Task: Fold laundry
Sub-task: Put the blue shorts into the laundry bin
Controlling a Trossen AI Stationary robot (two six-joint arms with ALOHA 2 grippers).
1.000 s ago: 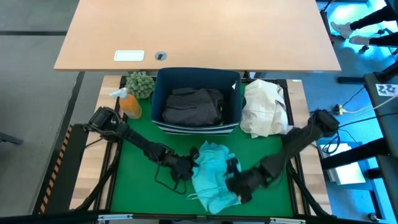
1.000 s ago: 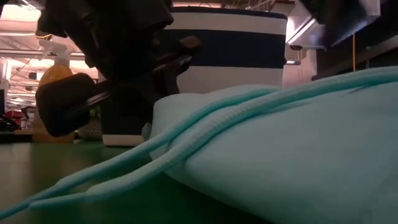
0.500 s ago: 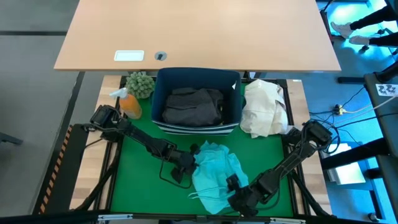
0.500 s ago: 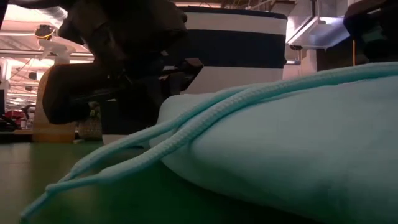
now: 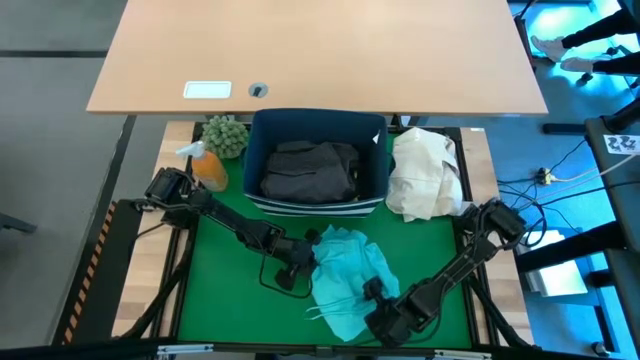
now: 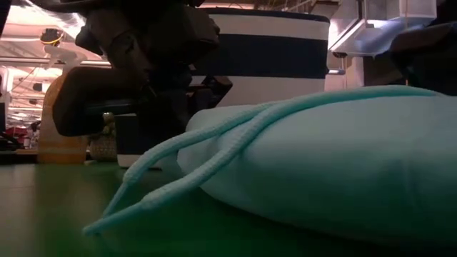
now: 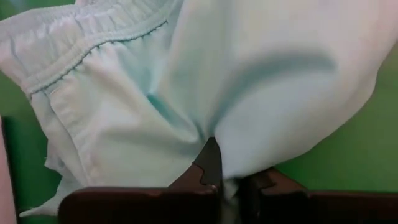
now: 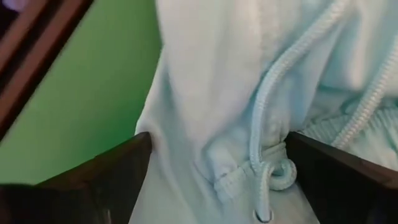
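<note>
The turquoise garment (image 5: 345,280) lies bunched on the green mat (image 5: 220,290), its underside resting flat in the low view (image 6: 343,164). A drawstring (image 6: 164,185) trails from it onto the mat. My left gripper (image 5: 300,265) is at the garment's left side, shut on its cloth (image 7: 227,180). My right gripper (image 5: 385,315) is at the garment's near-right end, open. Its fingers stand on either side of the waistband end with the drawstring knot (image 8: 273,174). A charcoal grey garment (image 5: 310,170) lies in the bin. My left gripper pinches a gathered fold of the turquoise cloth (image 7: 214,134) between its two fingers, coming in low from the table's left. The cloth spreads away from the pinch and lies on the mat. My right gripper has cloth filling the gap between its open fingers (image 8: 112,174); whether they touch it I cannot tell.
The navy bin with a striped base (image 5: 380,160) stands at the mat's far edge. A cream cloth bundle (image 5: 425,175) lies to its right. An orange bottle (image 5: 210,170) and a small plant (image 5: 226,133) stand at the far left. Bare mat lies to the left.
My right gripper has moved toward the table's near edge, along the garment's right side to its near-right end. The near part of the garment has sunk from a raised slope to lying flat, and the drawstring has dropped onto the mat.
</note>
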